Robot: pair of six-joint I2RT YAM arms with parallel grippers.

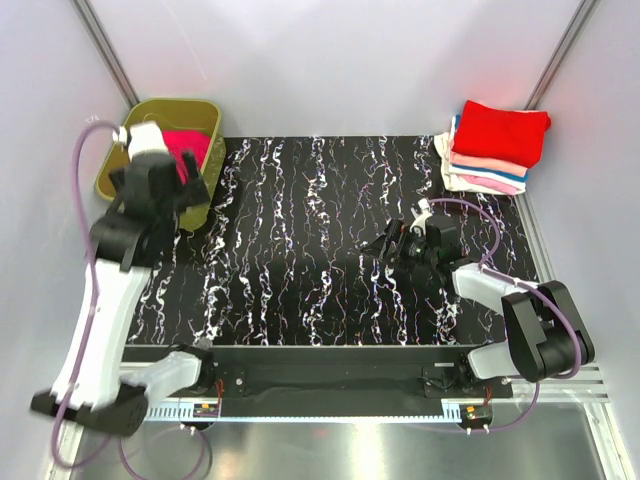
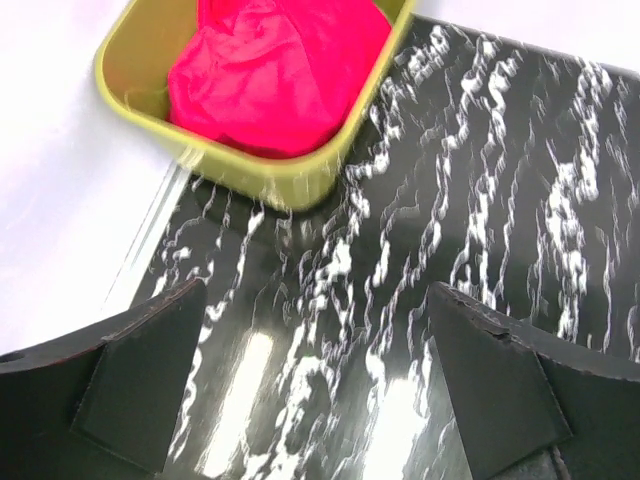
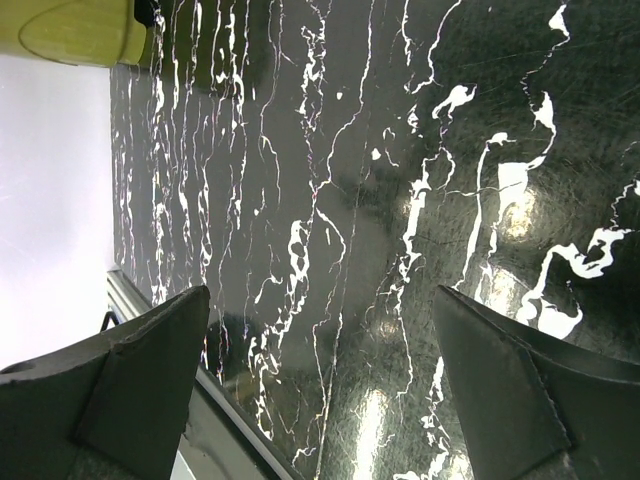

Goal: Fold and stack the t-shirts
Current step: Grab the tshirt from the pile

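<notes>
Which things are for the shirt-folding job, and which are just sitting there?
For the job:
- crumpled magenta-pink t-shirt
- stack of folded t-shirts, red on top, at the far right corner

Just there:
- olive-green tub, holding the crumpled shirt
- black marbled table

Bright overhead glare on the glossy table (image 3: 515, 200); left-wrist view seems blurred.

Magenta t-shirt (image 2: 275, 75) in olive tub (image 2: 140, 60); black white-veined table (image 1: 320, 250); red-topped stack (image 1: 495, 140).
</notes>
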